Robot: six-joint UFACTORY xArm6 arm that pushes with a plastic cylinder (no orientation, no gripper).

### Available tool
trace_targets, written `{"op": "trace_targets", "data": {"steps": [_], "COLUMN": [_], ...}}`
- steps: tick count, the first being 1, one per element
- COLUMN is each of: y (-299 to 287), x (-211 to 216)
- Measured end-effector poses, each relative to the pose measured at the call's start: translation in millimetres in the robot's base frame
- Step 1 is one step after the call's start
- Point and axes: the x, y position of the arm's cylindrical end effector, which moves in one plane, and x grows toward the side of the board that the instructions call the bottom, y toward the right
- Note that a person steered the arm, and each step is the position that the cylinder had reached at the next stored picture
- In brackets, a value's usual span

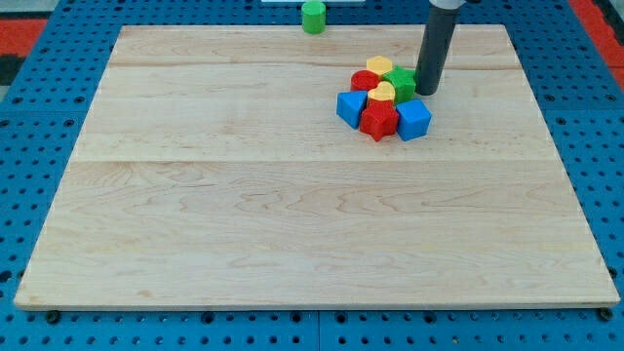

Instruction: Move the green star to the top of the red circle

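The green star [400, 82] sits in a tight cluster at the view's upper right of the wooden board [244, 195]. The red circle [364, 81] lies just left of it, partly hidden by neighbours. My tip [426, 92] is down on the board right beside the green star, at its right edge. The rod rises from there out of the view's top.
The cluster also holds a yellow block [379, 65] at its top, another yellow block [382, 94] in its middle, a red block [379, 121] at its bottom, and blue blocks at left [350, 107] and right [414, 119]. A green cylinder [313, 17] stands off the board's top edge.
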Motion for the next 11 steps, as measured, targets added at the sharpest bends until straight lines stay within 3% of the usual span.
{"op": "trace_targets", "data": {"steps": [1,3,4,6,8,11], "y": [24.8,25.1,5.1,-5.2,-6.2,-112.7], "x": [1.7,48.5,48.4,-11.6,-41.1,-51.6]}}
